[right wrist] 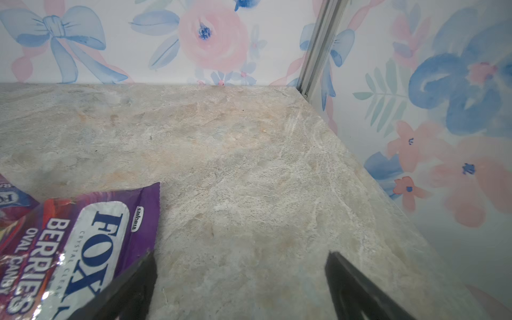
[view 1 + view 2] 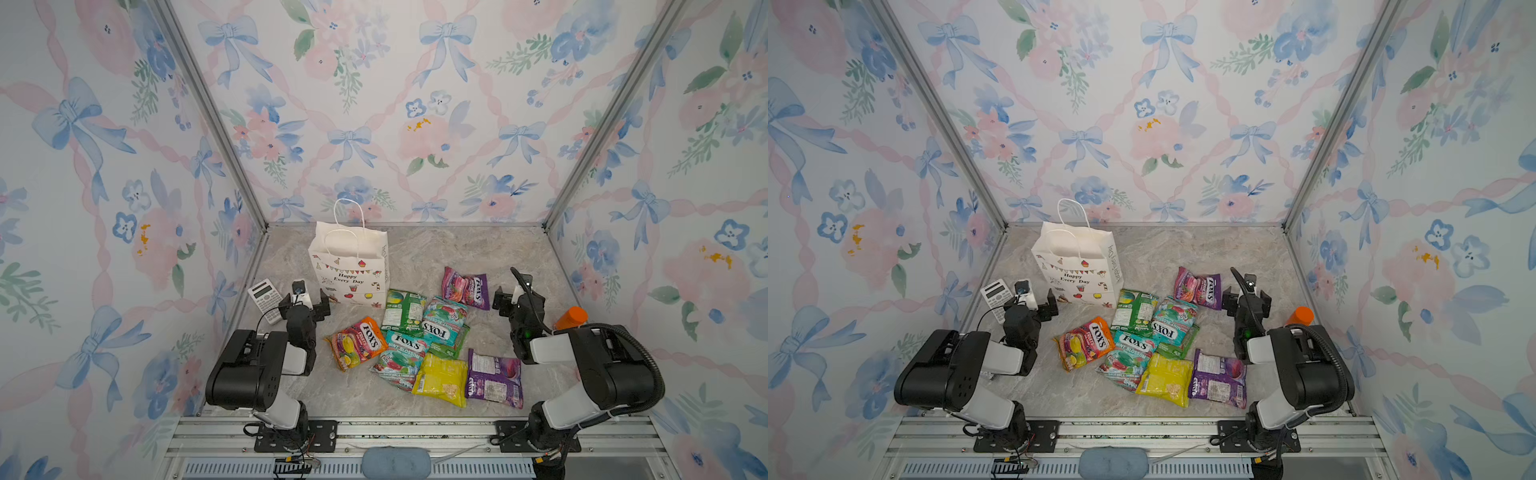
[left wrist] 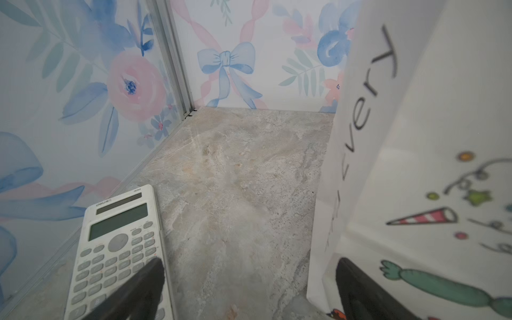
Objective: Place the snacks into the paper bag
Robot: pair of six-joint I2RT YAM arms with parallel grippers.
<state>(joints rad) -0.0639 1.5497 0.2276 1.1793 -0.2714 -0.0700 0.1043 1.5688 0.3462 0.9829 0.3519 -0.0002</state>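
Observation:
The white paper bag (image 2: 349, 266) (image 2: 1077, 266) (image 3: 415, 138) stands upright at the back left, its mouth open. Several snacks lie flat on the marble floor in front of it: orange (image 2: 357, 343), green (image 2: 401, 311), teal (image 2: 442, 322), yellow (image 2: 440, 378) and purple (image 2: 494, 378) packets, plus a purple berries packet (image 2: 465, 286) (image 1: 83, 243). My left gripper (image 2: 305, 306) (image 2: 1032, 307) (image 3: 250, 266) hangs open and empty just left of the bag's base. My right gripper (image 2: 517, 297) (image 2: 1246, 297) (image 1: 241, 259) is open and empty, right beside the berries packet.
A white calculator (image 2: 266, 299) (image 3: 119, 243) lies by the left wall, close to my left gripper. An orange-capped bottle (image 2: 571, 318) stands by the right wall behind my right arm. Floral walls close in three sides.

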